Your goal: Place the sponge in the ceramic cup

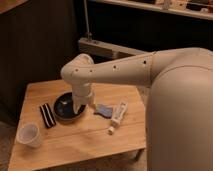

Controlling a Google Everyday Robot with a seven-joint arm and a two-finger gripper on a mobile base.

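On the light wooden table [75, 145], the small flat blue sponge [104, 110] lies on bare wood, not in the small white ceramic cup [29, 135]. The gripper [85, 107] hangs high over the right side of the wide dark round bowl [66, 108], a little left of the sponge. It's part open and has no hold on the sponge.

Risks, as I judge them:
- The sponge is thin and soft, so a shallow pinch could slip or drag it.
- The white tube [119, 113] sits just beside the sponge on the right. Any sideways sweep knocks it.
- The bowl rim is below the gripper, so a low move toward the cup clips it.
- The cup stands by the front-left corner, near both edges. A nudge tips it or pushes it off.
- The black-and-white striped flat block [46, 115] lies between bowl and cup.

Room: open wood along the front, between cup and tube. Going high over the bowl also looks clear.
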